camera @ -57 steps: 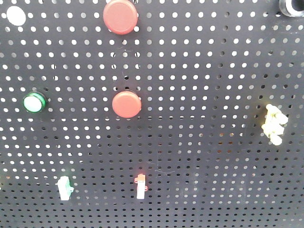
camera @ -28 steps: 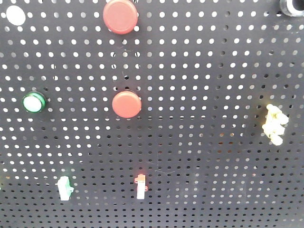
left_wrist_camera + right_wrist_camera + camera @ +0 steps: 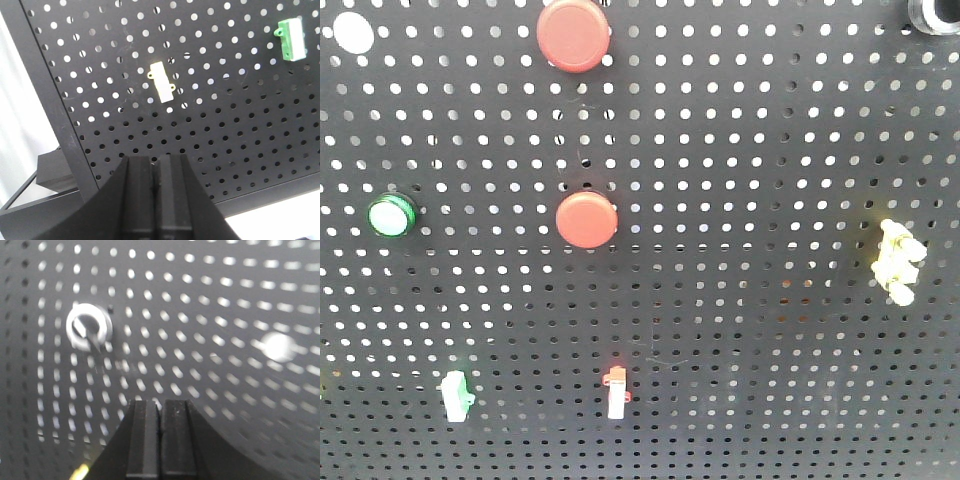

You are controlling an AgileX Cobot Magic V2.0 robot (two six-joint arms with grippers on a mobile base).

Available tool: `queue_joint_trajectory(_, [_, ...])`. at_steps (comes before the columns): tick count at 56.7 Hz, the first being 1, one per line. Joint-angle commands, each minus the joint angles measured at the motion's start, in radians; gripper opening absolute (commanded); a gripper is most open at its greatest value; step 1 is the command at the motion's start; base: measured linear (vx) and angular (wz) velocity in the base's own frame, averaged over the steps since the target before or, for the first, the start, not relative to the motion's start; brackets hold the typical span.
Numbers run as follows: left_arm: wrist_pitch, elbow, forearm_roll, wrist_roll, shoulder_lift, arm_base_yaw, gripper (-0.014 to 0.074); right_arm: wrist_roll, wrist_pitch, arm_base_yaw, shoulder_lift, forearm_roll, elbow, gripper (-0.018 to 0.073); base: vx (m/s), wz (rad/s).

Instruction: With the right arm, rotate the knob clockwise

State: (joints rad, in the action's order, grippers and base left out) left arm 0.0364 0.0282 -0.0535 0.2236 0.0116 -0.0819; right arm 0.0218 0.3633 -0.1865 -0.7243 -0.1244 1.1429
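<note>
Right gripper point(image 3: 160, 405), matte black flat fingers pressed together on nothing, faces dark perforated pegboard point(image 3: 200, 307); knob point(image 3: 90, 328), small, round, blurred, pale-ringed, sits on board up and left of fingertips, apart from them.

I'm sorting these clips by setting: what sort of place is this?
Probably a lab test rig rather than a home or shop: an upright black perforated panel carrying red push-buttons, a green-rimmed button and small switch blocks.
</note>
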Motion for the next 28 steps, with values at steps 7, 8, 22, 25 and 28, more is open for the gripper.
queue_joint_trajectory(7, [0.076, 0.033, 0.005, -0.004, 0.017, -0.008, -0.0006, -0.008, -0.13, 0.006, -0.032, 0.012, 0.035, -0.0004, 0.0, 0.0])
queue_joint_trajectory(8, [0.076, 0.033, 0.005, -0.004, 0.017, -0.008, -0.0006, -0.008, -0.132, 0.006, -0.032, 0.012, 0.035, -0.0004, 0.0, 0.0])
queue_joint_trajectory(22, [0.076, 0.033, 0.005, -0.004, 0.017, -0.008, -0.0006, -0.011, -0.135, 0.006, -0.034, 0.055, 0.035, -0.0004, 0.0, 0.0])
queue_joint_trajectory(25, [0.076, 0.033, 0.005, -0.004, 0.017, -0.008, -0.0006, -0.016, -0.145, -0.001, -0.038, 0.064, 0.035, -0.0004, 0.0, 0.0])
queue_joint_trajectory(28, [0.076, 0.033, 0.005, -0.004, 0.017, -0.008, -0.0006, -0.037, -0.166, -0.026, -0.054, 0.08, 0.035, -0.0004, 0.0, 0.0])
